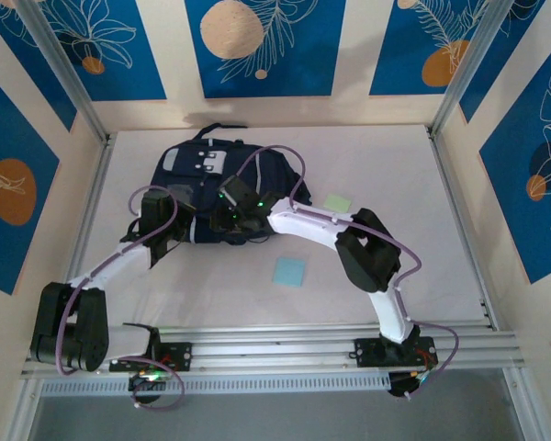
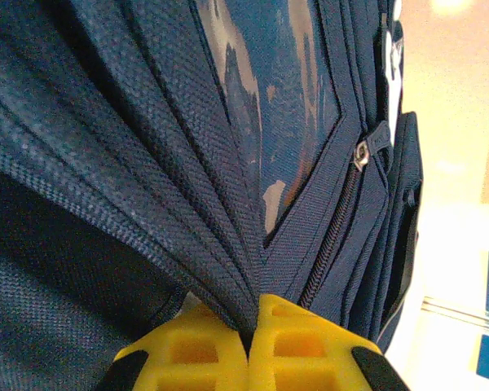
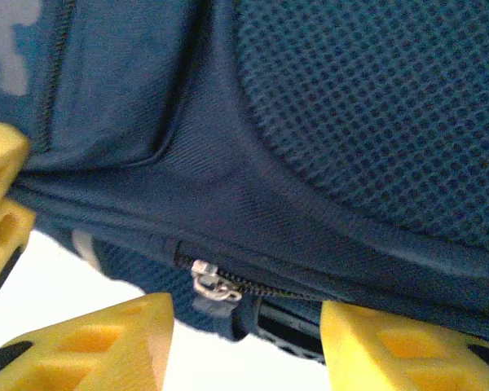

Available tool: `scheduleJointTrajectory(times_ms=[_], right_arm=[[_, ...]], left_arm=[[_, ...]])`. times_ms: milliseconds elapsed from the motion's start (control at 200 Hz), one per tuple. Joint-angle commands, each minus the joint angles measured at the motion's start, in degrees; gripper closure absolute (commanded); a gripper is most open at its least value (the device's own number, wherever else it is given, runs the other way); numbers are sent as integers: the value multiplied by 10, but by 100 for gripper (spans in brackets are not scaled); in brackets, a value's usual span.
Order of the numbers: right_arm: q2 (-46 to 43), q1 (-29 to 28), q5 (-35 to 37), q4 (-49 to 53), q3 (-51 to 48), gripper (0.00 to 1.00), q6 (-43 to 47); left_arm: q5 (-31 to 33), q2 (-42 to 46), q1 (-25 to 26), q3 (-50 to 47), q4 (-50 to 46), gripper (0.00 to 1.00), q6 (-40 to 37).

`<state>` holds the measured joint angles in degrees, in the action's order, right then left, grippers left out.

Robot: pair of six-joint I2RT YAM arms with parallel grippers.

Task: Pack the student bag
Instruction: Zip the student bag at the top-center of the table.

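The student bag (image 1: 211, 179), a dark navy backpack with a white patch, lies at the back left of the table. My left gripper (image 1: 172, 223) sits at its near-left corner, shut on a pinched fold of the bag's fabric (image 2: 236, 285); a zipper with a metal slider (image 2: 360, 153) runs up beside it. My right gripper (image 1: 231, 213) is at the bag's near edge, open, its yellow fingers (image 3: 90, 342) spread either side of a silver zipper pull (image 3: 209, 281) on the bag's seam (image 3: 253, 220). Mesh panel (image 3: 375, 106) lies above.
A light blue square pad (image 1: 289, 272) lies on the white table (image 1: 395, 184) in front of the bag, and a pale green one (image 1: 337, 201) lies to the bag's right. Aluminium frame rails (image 1: 285, 340) run along the near edge.
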<state>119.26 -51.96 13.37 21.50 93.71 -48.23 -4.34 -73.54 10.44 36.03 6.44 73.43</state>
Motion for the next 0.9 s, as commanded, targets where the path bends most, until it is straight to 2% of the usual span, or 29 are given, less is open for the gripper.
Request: scheduleJointTrajectory(times_ms=[0,125,240,430,495,560,655,800,895], right_arm=[[27,-2,34,-30,31,52,-14],[47,-9,65,-37,44,57,-15],[64,-18,111,-10,60,56,-15],[64,-24,131,-33,47,53,-7],[76,-18,132,-7,65,60,-8],[79,-11,122,1,65,80,-7],[67,-1,101,-19,41,100,-1],[34,7,87,-11,11,100,-2],[11,11,52,7,-6,100,11]], left_arm=[[-23,22,16,1,24,100,3],[-23,29,18,-3,24,100,10],[-23,35,20,-3,23,100,12],[-23,39,20,-2,21,100,14],[-22,38,20,-2,23,100,14],[-19,36,20,-1,24,100,12],[-10,32,18,2,22,100,1],[22,18,17,0,30,100,-23],[42,3,13,-13,65,100,-27]])
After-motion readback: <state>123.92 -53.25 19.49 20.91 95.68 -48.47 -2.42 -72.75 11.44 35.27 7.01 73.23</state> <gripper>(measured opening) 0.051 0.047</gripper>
